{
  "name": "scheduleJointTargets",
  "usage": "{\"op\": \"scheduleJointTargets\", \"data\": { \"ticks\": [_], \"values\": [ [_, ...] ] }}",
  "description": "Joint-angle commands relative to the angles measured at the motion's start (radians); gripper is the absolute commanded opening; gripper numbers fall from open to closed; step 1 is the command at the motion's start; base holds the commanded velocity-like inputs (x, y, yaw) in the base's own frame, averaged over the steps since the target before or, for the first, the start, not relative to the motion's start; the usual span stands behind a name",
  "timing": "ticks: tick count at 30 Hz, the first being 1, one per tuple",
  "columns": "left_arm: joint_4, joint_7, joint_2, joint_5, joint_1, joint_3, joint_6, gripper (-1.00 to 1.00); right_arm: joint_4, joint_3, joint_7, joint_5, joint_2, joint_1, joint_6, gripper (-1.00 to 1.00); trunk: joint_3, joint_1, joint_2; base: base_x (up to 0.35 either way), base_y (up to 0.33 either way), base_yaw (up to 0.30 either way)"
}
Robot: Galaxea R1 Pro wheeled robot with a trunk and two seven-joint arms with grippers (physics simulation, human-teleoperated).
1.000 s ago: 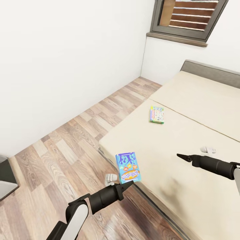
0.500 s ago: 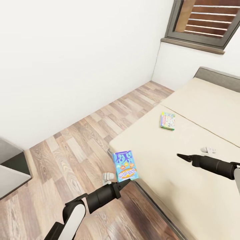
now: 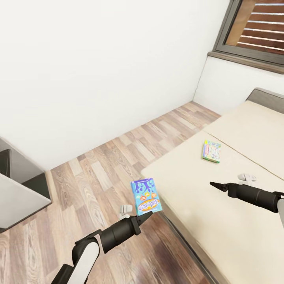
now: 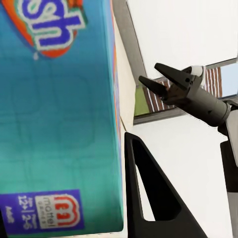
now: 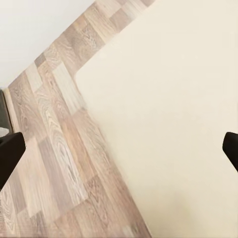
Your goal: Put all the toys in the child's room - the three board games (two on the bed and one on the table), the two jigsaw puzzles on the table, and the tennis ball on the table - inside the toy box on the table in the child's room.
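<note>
1. The left gripper (image 3: 146,215) pinches the lower edge of a blue game box (image 3: 146,196), holding it upright above the wood floor (image 3: 90,185), just off the corner of the bed (image 3: 221,213).
2. In the left wrist view a dark finger (image 4: 148,198) lies flat along the box's side (image 4: 54,114).
3. The box stands with its long axis near vertical, its printed face turned to the head camera.
4. The left wrist view reads "mattel" in a purple corner patch, with the letters "sh" in blue on an orange splash higher up; the title cannot be made out in the head view.
5. The right gripper (image 3: 215,185) hovers over the mattress, touching nothing. In the right wrist view its fingertips (image 5: 10,153) sit at opposite edges of the picture, spread wide.
6. A second game box (image 3: 212,151), green-edged with a pale busy cover, lies flat on the mattress farther in, long axis running toward the window (image 3: 256,31). Its lettering is too small to read.
</note>
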Motion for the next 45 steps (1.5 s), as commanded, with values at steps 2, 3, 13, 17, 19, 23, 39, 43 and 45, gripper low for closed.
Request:
{"op": "scheduleJointTargets", "data": {
  "ticks": [2, 3, 13, 17, 19, 23, 39, 43, 45],
  "values": [
    [0.0, 0.0, 0.0, 0.005, 0.0, 0.001, 0.007, -1.0, 0.0, -0.001, 0.005, 0.002, -0.001, 0.0, 0.005, 1.0, 0.008, -0.008, 0.014, 0.0, 0.0, 0.206],
    [0.0, 0.0, 0.0, 0.005, 0.0, 0.001, 0.007, -1.0, 0.0, -0.001, 0.005, 0.002, -0.002, 0.0, 0.005, 1.0, 0.012, -0.012, 0.021, 0.0, 0.0, 0.205],
    [0.001, 0.001, 0.0, 0.004, 0.002, 0.003, 0.007, -1.0, 0.0, 0.0, 0.005, 0.002, -0.003, 0.0, 0.005, 1.0, 0.056, -0.05, 0.091, 0.0, 0.0, 0.202],
    [0.002, 0.002, 0.0, 0.004, 0.002, 0.003, 0.007, -1.0, 0.0, 0.0, 0.005, 0.002, -0.003, 0.0, 0.005, 1.0, 0.074, -0.065, 0.119, 0.0, 0.0, 0.2],
    [0.002, 0.003, 0.0, 0.003, 0.002, 0.003, 0.007, -1.0, 0.0, 0.0, 0.005, 0.002, -0.003, 0.0, 0.005, 1.0, 0.082, -0.073, 0.133, 0.0, 0.0, 0.2],
    [0.002, 0.002, 0.0, 0.004, 0.002, 0.003, 0.007, -1.0, 0.0, 0.0, 0.005, 0.002, -0.003, 0.0, 0.005, 1.0, 0.1, -0.088, 0.161, 0.0, 0.0, 0.2],
    [0.002, 0.001, 0.0, 0.005, 0.002, 0.002, 0.007, -1.0, 0.0, 0.0, 0.005, 0.002, -0.003, 0.0, 0.005, 1.0, 0.17, -0.15, 0.273, 0.0, 0.0, 0.199],
    [0.002, 0.001, 0.0, 0.004, 0.002, 0.002, 0.007, -1.0, 0.0, 0.0, 0.005, 0.002, -0.002, 0.0, 0.005, 1.0, 0.187, -0.165, 0.301, 0.0, 0.0, 0.199],
    [0.004, 0.002, -0.001, 0.004, 0.002, 0.002, 0.007, -1.0, 0.0, 0.0, 0.005, 0.002, -0.002, 0.0, 0.005, 1.0, 0.196, -0.173, 0.315, 0.0, 0.0, 0.199]
  ]
}}
